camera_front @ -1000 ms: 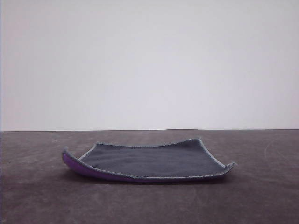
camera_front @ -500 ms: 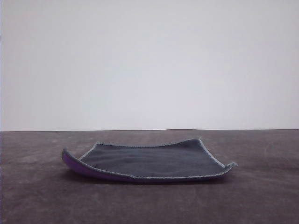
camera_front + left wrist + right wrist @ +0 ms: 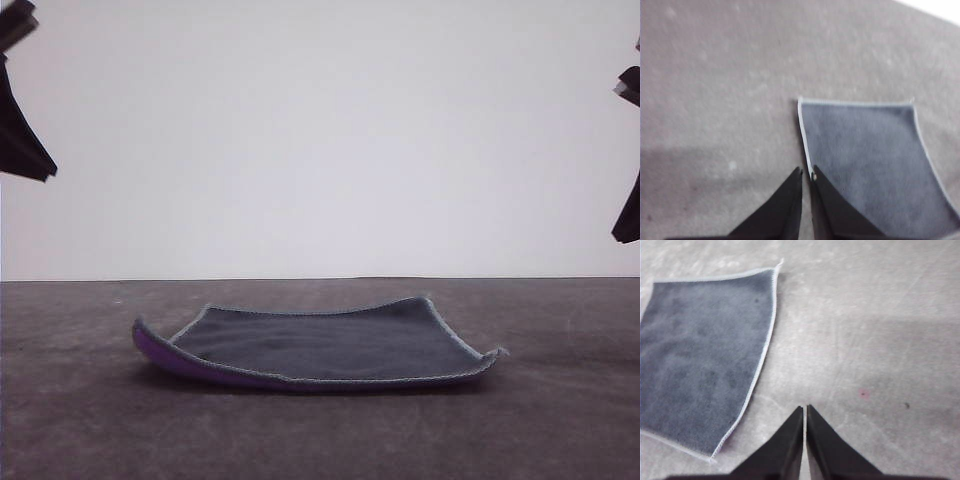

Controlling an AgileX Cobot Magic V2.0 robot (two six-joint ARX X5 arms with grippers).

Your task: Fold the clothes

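Lay spread dark-grey face up on the grey mottled tabletop (image 3: 80, 420), the cloth (image 3: 320, 345), about the middle of the front view, under a plain pale wall (image 3: 320, 140). Showed a strip of bright purple underside along the near edge toward 8 o'clock, where the left corner curled upward; curled up slightly too at the near right corner, toward 4 o'clock. Ran pale stitched edging all round. Stood clear of other objects, apart from a small pinkish speck (image 3: 864, 394) and a dark dot on the bare surface in the right wrist view. Hung high at 10 o'clock in the front view, cut by the picture's edge, the dark left gripper (image 3: 20, 120), well above and well apart from the cloth; likewise high at 2 o'clock the right gripper (image 3: 628, 160). In the left wrist view, pointed toward the cloth's (image 3: 870, 160) pale side edge, the left gripper (image 3: 806, 172), its black fingers (image 3: 785, 205) pressed nearly together with only a thin slit between, tips seen over that edging but not touching it. In the right wrist view, pointed at bare tabletop just beside the cloth's (image 3: 700, 350) stitched edge, the right gripper (image 3: 804, 409), fingers (image 3: 830, 450) likewise together, holding nothing, with the cloth off to 10 o'clock of the tips.
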